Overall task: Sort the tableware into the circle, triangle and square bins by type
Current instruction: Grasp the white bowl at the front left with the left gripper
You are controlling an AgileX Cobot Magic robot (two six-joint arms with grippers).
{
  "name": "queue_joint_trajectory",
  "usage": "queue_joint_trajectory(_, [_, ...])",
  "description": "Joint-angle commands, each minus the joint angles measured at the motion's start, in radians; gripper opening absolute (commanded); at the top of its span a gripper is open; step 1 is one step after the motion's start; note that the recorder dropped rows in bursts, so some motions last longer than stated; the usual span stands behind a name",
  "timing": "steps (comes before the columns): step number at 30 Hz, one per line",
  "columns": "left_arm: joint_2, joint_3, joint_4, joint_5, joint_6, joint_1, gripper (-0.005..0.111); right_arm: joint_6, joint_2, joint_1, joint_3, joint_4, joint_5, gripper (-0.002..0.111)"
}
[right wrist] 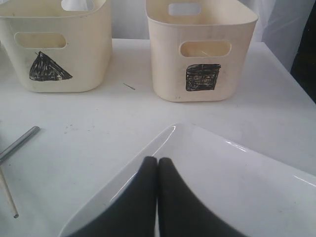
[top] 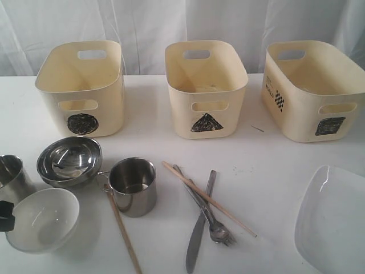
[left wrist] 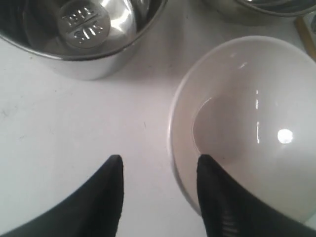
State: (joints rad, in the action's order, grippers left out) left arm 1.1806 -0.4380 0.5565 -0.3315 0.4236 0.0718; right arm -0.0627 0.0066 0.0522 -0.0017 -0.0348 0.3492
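My left gripper (left wrist: pixel 159 165) is open and straddles the near rim of the white bowl (left wrist: pixel 247 123), one finger over the inside and one outside above the table. Only a black bit of it shows at the exterior view's left edge, beside the white bowl (top: pixel 43 220). One steel cup (left wrist: pixel 84 34) stands close by. A steel bowl (top: pixel 69 161), the other steel cup (top: pixel 133 185), a knife (top: pixel 197 234), a fork (top: pixel 208 211) and two chopsticks (top: pixel 208 198) (top: pixel 124 228) lie mid-table. My right gripper (right wrist: pixel 158 160) is shut, empty, over the white plate (right wrist: pixel 237 182).
The circle bin (top: pixel 80 85), triangle bin (top: pixel 206 85) and square bin (top: pixel 316 91) stand in a row at the back. The white plate (top: pixel 333 220) sits at the front right corner. A steel cup (top: pixel 10 177) is cut off by the left edge.
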Motion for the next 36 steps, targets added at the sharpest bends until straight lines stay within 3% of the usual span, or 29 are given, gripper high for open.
queue_joint_trajectory(1, [-0.001, 0.009, 0.065, 0.069, -0.007, -0.004, 0.051, -0.002, -0.007, -0.002, 0.002, -0.002, 0.0, 0.0])
queue_joint_trajectory(6, [0.025, 0.009, 0.184, 0.121, -0.007, -0.004, 0.051, -0.002, -0.007, -0.002, 0.002, -0.002, 0.0, 0.0])
queue_joint_trajectory(13, [0.107, 0.009, 0.19, 0.015, 0.002, -0.004, 0.051, -0.002, -0.007, -0.002, 0.002, -0.002, 0.0, 0.0])
queue_joint_trajectory(25, [0.206, 0.009, 0.194, 0.087, 0.002, -0.004, 0.049, -0.002, -0.007, -0.002, 0.002, -0.002, 0.0, 0.0])
queue_joint_trajectory(28, [0.206, 0.009, 0.194, 0.089, 0.002, -0.004, 0.036, -0.002, -0.007, -0.002, 0.002, -0.002, 0.0, 0.0])
queue_joint_trajectory(33, [0.206, 0.009, 0.192, 0.096, 0.002, -0.004, 0.0, -0.002, -0.007, -0.002, 0.002, -0.002, 0.0, 0.0])
queue_joint_trajectory(36, [0.206, 0.009, 0.183, 0.1, 0.044, -0.004, 0.0, -0.002, -0.007, -0.002, 0.002, -0.002, 0.0, 0.0])
